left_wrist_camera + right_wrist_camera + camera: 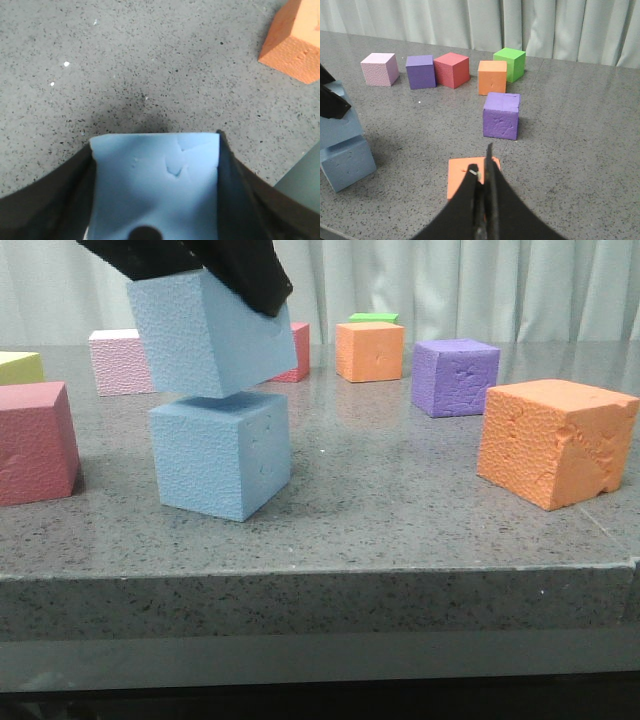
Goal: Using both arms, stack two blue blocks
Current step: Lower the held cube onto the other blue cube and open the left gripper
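One blue block point(220, 455) stands on the grey table, left of centre. The other blue block point(205, 335) hangs tilted right over it, its underside at the lower block's top; I cannot tell whether they touch. My left gripper point(205, 268) is shut on this upper block point(157, 185), one black finger on each side, with the gripper point(156, 141) seen from its wrist. The right wrist view shows both blocks at its edge, the upper point(335, 125) over the lower point(347, 165). My right gripper point(485, 160) is shut and empty, above an orange block point(462, 175).
A large orange block point(555, 440) sits near the front right. A purple block point(455, 375), a smaller orange one point(370, 350), a green one point(373, 317) and a pale pink one point(120, 362) stand further back. A dark red block point(35, 440) is at the left. The table's front edge point(320, 565) is close.
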{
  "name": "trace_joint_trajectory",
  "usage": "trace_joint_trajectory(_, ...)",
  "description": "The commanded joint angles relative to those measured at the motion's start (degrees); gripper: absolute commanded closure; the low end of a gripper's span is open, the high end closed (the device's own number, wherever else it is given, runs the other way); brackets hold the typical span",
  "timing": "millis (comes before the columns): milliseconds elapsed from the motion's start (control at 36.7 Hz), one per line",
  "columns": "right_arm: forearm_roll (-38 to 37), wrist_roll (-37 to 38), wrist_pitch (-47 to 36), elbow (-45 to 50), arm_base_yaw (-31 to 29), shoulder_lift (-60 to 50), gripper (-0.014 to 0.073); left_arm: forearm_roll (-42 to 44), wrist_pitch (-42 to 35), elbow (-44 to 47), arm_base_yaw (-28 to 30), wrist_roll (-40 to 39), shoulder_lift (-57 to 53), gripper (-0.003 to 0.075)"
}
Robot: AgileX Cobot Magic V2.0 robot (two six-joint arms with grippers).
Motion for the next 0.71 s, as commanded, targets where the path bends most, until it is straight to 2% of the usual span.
trace_joint_trajectory(0, 1.2, 0.0, -3.4, -1.4, -0.4, 0.4, 0.0659, -0.9, -3.5, -1.2, -0.4, 0.2, -2.3, 0.0381)
trace_joint_trajectory(109, 1.2, 0.0, -3.4, -1.4, -0.4, 0.4, 0.0659, -0.9, -2.7, -1.2, -0.4, 0.2, -2.3, 0.0356)
trace_joint_trajectory(245, 1.2, 0.0, -3.4, -1.4, -0.4, 0.4, 0.0659, -0.9, -2.4, -1.2, -0.4, 0.2, -2.3, 0.0251)
trace_joint_trajectory(381, 1.2, 0.0, -3.4, -1.4, -0.4, 0.4, 0.0659, -0.9, -2.4, -1.2, -0.4, 0.2, -2.3, 0.0185)
trace_joint_trajectory(681, 1.2, 0.0, -3.1, -1.4, -0.4, 0.4, 0.0659, -1.9, -2.4, -1.2, -0.4, 0.2, -2.3, 0.0179)
